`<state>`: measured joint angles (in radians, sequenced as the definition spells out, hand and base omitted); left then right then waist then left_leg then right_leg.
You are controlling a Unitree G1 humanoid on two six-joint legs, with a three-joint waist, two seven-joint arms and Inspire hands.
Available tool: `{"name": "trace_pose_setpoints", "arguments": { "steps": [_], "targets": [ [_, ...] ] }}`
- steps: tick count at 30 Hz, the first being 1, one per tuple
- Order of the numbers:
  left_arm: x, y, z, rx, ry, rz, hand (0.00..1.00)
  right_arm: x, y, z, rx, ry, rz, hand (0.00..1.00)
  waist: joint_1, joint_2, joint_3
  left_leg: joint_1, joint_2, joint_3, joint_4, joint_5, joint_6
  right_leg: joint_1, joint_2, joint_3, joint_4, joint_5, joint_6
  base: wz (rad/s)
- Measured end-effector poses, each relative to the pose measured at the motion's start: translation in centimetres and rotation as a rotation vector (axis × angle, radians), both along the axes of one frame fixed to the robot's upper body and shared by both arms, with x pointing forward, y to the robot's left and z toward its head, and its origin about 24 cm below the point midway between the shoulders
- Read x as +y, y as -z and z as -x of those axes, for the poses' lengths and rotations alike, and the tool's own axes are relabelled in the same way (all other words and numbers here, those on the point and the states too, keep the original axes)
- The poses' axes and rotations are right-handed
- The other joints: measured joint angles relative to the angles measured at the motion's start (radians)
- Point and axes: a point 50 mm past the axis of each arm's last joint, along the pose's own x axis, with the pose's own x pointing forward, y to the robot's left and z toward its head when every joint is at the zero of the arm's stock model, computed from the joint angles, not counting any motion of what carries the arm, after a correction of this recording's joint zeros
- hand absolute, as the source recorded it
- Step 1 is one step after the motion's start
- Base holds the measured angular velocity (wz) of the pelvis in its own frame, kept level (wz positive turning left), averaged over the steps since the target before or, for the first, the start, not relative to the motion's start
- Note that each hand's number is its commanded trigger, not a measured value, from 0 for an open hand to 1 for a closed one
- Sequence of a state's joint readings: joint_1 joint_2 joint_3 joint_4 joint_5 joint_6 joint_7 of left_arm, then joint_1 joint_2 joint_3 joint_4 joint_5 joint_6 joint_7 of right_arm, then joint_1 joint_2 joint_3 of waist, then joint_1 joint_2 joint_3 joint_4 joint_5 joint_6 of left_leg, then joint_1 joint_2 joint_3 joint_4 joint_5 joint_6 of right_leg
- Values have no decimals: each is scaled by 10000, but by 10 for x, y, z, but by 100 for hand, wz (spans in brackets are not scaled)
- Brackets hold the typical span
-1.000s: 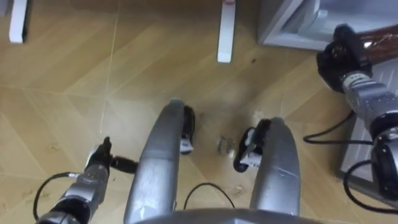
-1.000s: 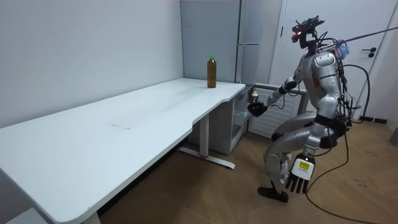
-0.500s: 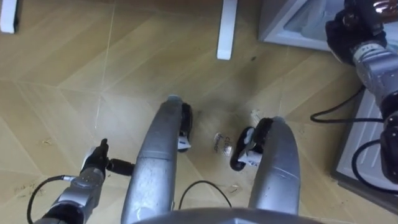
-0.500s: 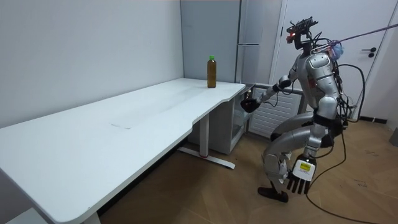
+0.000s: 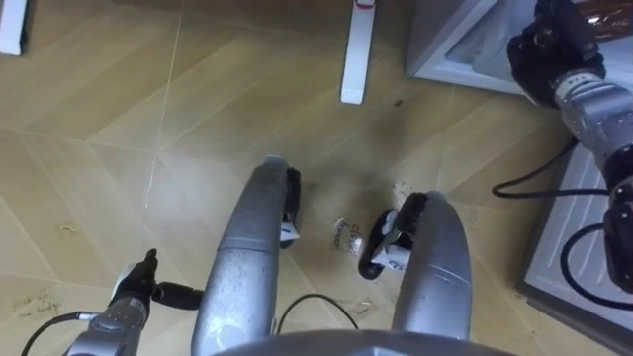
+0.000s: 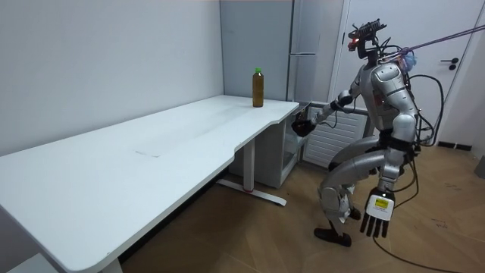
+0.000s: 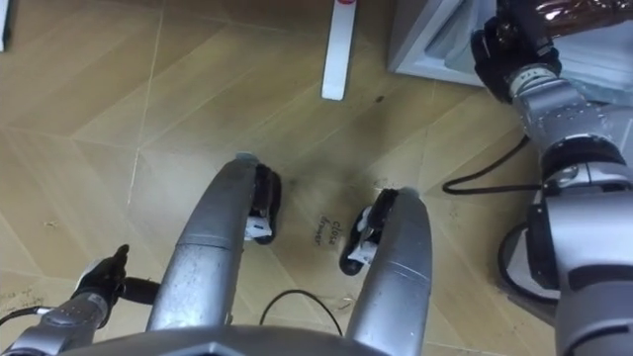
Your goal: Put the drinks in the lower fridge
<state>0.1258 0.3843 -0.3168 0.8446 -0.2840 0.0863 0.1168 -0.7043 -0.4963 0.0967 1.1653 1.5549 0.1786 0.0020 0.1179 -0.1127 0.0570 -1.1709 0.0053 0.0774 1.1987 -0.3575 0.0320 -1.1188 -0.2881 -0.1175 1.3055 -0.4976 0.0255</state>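
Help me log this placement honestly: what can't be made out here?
The held drink: cut off by the eye views' top edge; too small in the room view, inside the right hand.
The lower fridge, inside: cut off by that edge; partly behind the table in the room view.

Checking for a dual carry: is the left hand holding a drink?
No, the left hand hangs low at the robot's side with its fingers straight and nothing in it.

The bottle [image 7: 584, 8] in the right robot hand [image 7: 509, 44] is cut off by the top edge.
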Motion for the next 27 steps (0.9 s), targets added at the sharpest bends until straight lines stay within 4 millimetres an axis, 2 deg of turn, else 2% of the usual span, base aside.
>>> {"name": "trace_pose_setpoints", "arguments": {
  "steps": [3, 6, 9, 13, 17, 20, 27],
  "targets": [
    [1, 0, 1, 33, -10, -10, 0, -5, -7, -2, -182, 139, 259, 0, 21, -10, 0, 124, -2, -12, 2, -46, 24, 168, 22, 2, -42, -24, 47, 0],
    [2, 0, 2, 91, -84, -36, 0, -18, -18, -2, -472, 467, 638, 0, 197, -2, -1, 296, 69, -50, -33, -86, 24, 371, 141, -18, -176, -20, 48, -4],
    [1, 1, 7, 197, -256, 97, 0, -21, -15, 1, -96, 452, 1023, 0, 269, 19, 0, 548, 101, -37, -206, -82, 20, 634, 168, -60, -386, 26, 62, -4],
    [2, 2, 17, 410, -431, 203, 0, -20, -12, 2, 147, 247, 1371, 0, 305, 75, -1, 807, 196, -25, -458, -73, 5, 926, 165, -230, -705, 124, -51, -6],
    [3, 1, 17, 419, -367, 268, 0, -20, -11, 3, 226, 183, 1515, 0, 285, 84, -5, 925, 216, 26, -622, -68, -2, 1002, 169, -230, -849, 165, 6, -1],
    [3, 1, 17, 420, -362, 273, 0, -19, -10, 3, 327, 39, 1705, 0, 284, 102, -14, 1050, 346, 78, -717, -65, 5, 1112, 232, -226, -999, 195, 13, -8],
    [2, 1, 19, 480, -576, 487, 0, -19, -3, 7, 678, -179, 2093, 0, 303, 151, -33, 1414, 364, 118, -911, -73, 18, 1464, 334, -233, -1218, 207, -13, -2]
  ]
}}
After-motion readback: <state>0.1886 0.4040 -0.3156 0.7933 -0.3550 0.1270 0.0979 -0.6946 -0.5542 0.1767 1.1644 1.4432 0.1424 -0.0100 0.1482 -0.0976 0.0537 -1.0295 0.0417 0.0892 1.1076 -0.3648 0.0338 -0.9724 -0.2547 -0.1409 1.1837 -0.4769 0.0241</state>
